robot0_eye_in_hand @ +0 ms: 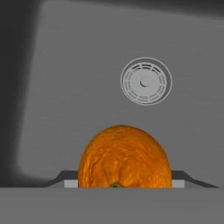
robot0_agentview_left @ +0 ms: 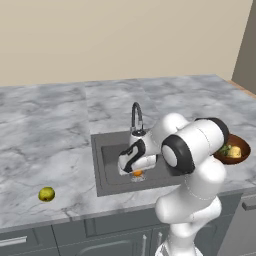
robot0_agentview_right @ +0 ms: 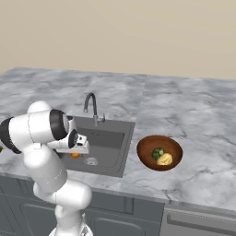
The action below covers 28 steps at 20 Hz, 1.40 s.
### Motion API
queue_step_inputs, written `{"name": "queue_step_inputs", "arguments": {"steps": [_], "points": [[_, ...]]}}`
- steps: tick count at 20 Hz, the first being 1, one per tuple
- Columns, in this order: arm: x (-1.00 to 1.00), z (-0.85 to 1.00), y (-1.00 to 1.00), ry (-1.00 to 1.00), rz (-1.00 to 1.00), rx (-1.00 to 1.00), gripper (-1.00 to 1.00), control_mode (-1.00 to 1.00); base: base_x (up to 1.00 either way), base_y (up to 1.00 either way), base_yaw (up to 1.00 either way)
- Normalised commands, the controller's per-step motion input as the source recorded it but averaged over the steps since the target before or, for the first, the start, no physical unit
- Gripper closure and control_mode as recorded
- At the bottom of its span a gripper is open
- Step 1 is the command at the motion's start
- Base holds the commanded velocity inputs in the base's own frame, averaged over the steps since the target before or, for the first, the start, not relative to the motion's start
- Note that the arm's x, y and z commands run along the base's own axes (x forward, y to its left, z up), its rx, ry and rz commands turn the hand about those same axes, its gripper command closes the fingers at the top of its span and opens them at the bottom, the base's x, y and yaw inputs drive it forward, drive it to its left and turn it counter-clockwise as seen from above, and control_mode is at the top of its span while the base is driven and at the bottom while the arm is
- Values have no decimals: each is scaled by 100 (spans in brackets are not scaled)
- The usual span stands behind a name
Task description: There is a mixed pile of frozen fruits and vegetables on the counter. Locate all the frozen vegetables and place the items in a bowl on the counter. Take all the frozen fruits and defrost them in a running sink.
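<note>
My gripper [robot0_agentview_left: 136, 170] hangs low inside the sink [robot0_agentview_left: 111, 150], shut on the orange ball [robot0_agentview_left: 137, 173]. In the hand view the orange ball [robot0_eye_in_hand: 124, 157] sits between the two fingertips [robot0_eye_in_hand: 65, 180], just above the basin floor and short of the round drain [robot0_eye_in_hand: 146, 81]. The yellow-green fruit [robot0_agentview_left: 46, 194] lies alone on the counter [robot0_agentview_left: 45, 135], left of the sink near the front edge. The reddish-brown bowl [robot0_agentview_right: 144, 152], right of the sink [robot0_agentview_right: 110, 138], holds the broccoli floret [robot0_agentview_right: 158, 152] and the potato [robot0_agentview_right: 165, 159].
The curved faucet [robot0_agentview_left: 136, 115] stands at the back rim of the sink, close behind my wrist. My upper arm rises in front of the sink. Dark cabinets run below the counter's front edge.
</note>
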Motion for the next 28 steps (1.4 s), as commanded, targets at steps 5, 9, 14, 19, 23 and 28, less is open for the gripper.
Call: {"name": "queue_step_inputs", "arguments": {"steps": [5, 9, 14, 19, 23, 28], "points": [[5, -37, -13, -2, 0, -2, 100, -100, 0, 0, 0], [20, -16, -12, -1, 0, -1, 100, -100, 0, 0, 0], [30, -10, -13, -1, 0, -1, 100, -100, 0, 0, 0], [21, -32, -3, 0, 0, -4, 100, -100, 0, 0, 0], [3, -41, 0, 0, 0, -7, -100, -100, 0, 0, 0], [6, -21, -2, -1, 0, -4, -100, -100, 0, 0, 0]]}}
